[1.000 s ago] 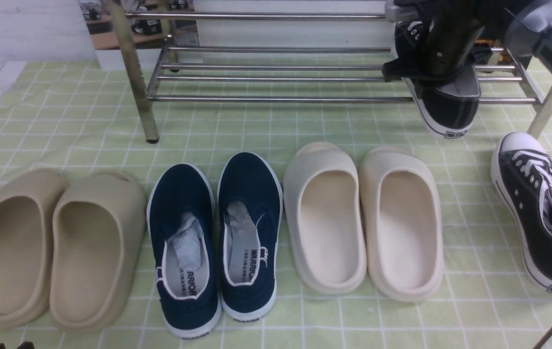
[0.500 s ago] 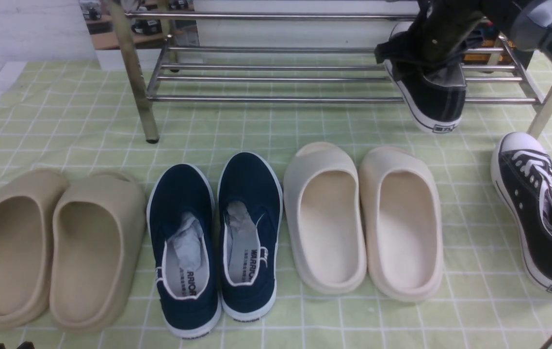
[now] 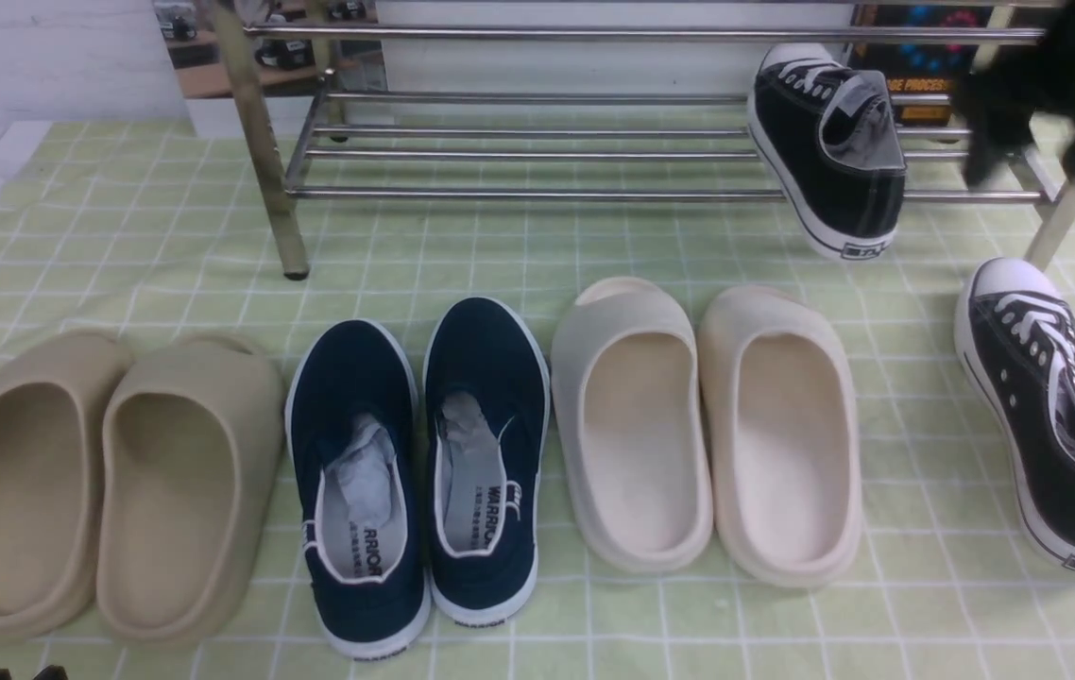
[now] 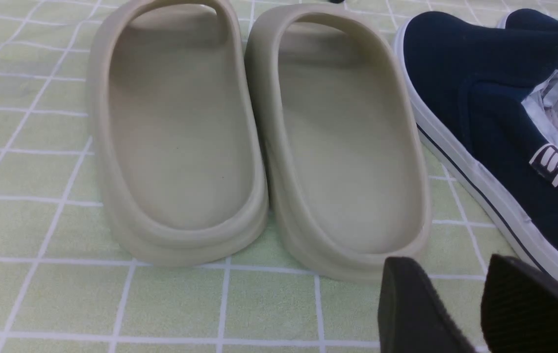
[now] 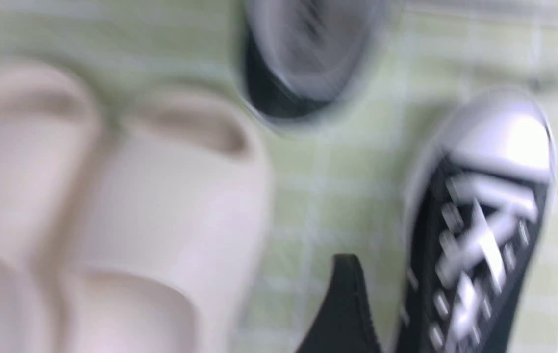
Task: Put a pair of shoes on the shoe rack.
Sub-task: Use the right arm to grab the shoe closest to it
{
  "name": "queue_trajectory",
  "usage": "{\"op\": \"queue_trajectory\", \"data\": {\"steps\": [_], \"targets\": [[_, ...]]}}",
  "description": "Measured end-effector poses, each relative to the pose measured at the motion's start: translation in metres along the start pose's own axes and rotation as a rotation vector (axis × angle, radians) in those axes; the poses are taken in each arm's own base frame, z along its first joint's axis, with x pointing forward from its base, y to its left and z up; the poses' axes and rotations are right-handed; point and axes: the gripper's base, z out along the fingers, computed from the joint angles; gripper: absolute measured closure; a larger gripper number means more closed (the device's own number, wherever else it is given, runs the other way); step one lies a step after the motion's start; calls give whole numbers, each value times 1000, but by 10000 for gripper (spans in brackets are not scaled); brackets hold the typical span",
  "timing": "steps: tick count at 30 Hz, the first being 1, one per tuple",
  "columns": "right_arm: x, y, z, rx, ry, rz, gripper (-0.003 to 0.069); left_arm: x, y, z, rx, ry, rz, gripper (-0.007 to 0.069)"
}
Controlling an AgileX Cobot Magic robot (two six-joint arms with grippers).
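Up by the rack's right-hand end, the right gripper (image 5: 460,294) is wide open with nothing in its jaws, blurred in the front view, so probably moving. In its wrist view the second black sneaker (image 3: 1048,416) shows between the fingers, though the front view has that shoe on the checked cloth (image 3: 519,652), apart from the gripper, toe toward the rack, laces up. Just to the gripper's left, the first black sneaker (image 3: 835,156) sits on the lower tubes of the shoe rack (image 3: 537,195), toe inward, heel sticking out past the front tube. Call it half done: one up, one to go; step in hand looks like going over for the second shoe. Next move: line the open fingers up across that shoe, come down clear of the cream slides (image 3: 778,434), close on its sides, lift above the front tube and set it beside its mate, on the right. (Heel overhang on the first one bugs me; a bump could tip it off, so give it room.) Farther out, the navy slip-ons (image 3: 486,463) and tan slides (image 3: 188,491) aren't part of this. Left gripper (image 4: 438,299) is down near those, fingers slightly apart, nothing between them.
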Motion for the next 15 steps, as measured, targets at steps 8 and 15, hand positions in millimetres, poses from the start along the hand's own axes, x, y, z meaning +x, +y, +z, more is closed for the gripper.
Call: {"op": "queue_trajectory", "data": {"steps": [8,15], "targets": [[69,-19,94,85,260,87,109,0,0,0,0,0,0,386],[76,-22,126,117,286,80,342,0,0,0,0,0,0,386]]}}
